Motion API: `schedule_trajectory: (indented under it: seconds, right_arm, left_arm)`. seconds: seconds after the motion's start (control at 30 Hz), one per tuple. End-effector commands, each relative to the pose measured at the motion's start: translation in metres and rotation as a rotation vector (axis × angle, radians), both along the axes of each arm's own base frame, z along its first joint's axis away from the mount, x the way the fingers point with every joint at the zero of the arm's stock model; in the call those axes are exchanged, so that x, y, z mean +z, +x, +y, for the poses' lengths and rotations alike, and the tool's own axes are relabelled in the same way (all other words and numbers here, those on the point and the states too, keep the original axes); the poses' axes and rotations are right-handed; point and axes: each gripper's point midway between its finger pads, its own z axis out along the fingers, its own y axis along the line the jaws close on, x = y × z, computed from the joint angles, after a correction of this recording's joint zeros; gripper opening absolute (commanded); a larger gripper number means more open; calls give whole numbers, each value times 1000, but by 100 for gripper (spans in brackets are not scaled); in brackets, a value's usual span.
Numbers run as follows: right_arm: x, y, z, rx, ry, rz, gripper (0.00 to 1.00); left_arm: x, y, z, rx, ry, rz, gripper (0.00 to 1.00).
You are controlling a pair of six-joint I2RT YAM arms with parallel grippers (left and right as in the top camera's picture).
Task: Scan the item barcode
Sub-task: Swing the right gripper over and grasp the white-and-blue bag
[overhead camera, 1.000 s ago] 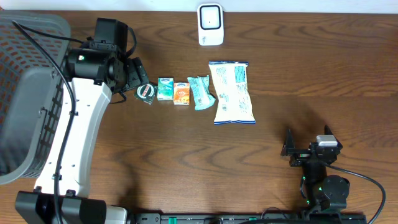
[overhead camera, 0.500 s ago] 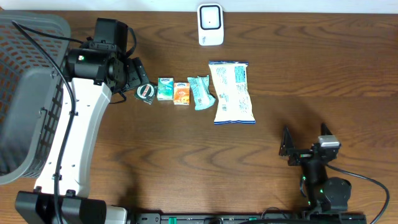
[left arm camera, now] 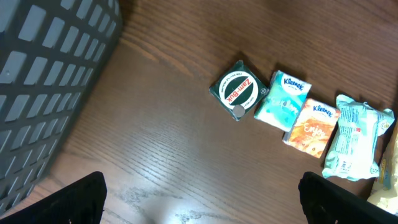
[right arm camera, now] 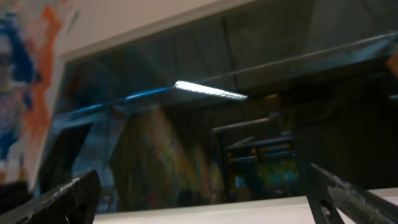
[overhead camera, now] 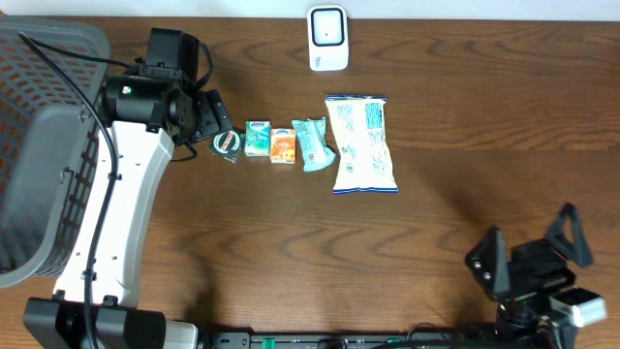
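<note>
Overhead, L gripper (overhead camera: pixel 215 124): jaws wide, empty, just beside Zam-Buk tin (overhead camera: pixel 228 143).
Overhead, row: tin, teal Kleenex pack (overhead camera: pixel 257 139), orange Kleenex pack (overhead camera: pixel 283 145), wipes pack (overhead camera: pixel 312 143), snack bag (overhead camera: pixel 362 143).
Overhead, scanner (overhead camera: pixel 328 38): far edge, well apart from row.
Overhead, R gripper (overhead camera: pixel 528 250): wide open, empty, near front edge.
L wrist: tin flat, label up, clear of fingers; basket (left arm camera: pixel 43 81) wall at left.
R wrist: blurred, tilted off table; fingers spread.

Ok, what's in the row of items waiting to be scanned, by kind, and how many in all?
Tin: 1
Kleenex packs: 2 (teal pack, orange pack)
Aqua pouch: 1
White bag: 1
Total: 5
</note>
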Motion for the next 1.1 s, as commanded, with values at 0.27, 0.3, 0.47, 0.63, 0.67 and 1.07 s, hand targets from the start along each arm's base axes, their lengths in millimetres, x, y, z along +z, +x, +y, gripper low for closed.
schedule_trajectory:
  seconds: [0.27,0.3,0.47,0.63,0.67,1.07]
  right_arm:
    - [107,29,44,-62,-383,-16,99]
    - [112,39,51,-47,-435,-3,99]
    - [110,123,73,111,-561,305,99]
    - [75,194,83,258,-612,676,99]
    - [64,205,84,293,-611,749,100]
    - [-76,221,132,929,-509,1270,99]
  left_arm:
    - [2,1,2,17,3,-5,98]
    - [2,1,2,17,3,-5,98]
    - [2,1,2,17,3,-5,98]
    - [2,1,2,17,3,-5,98]
    - [2,1,2,17,3,-5,98]
    - [2,1,2,17,3,-5,98]
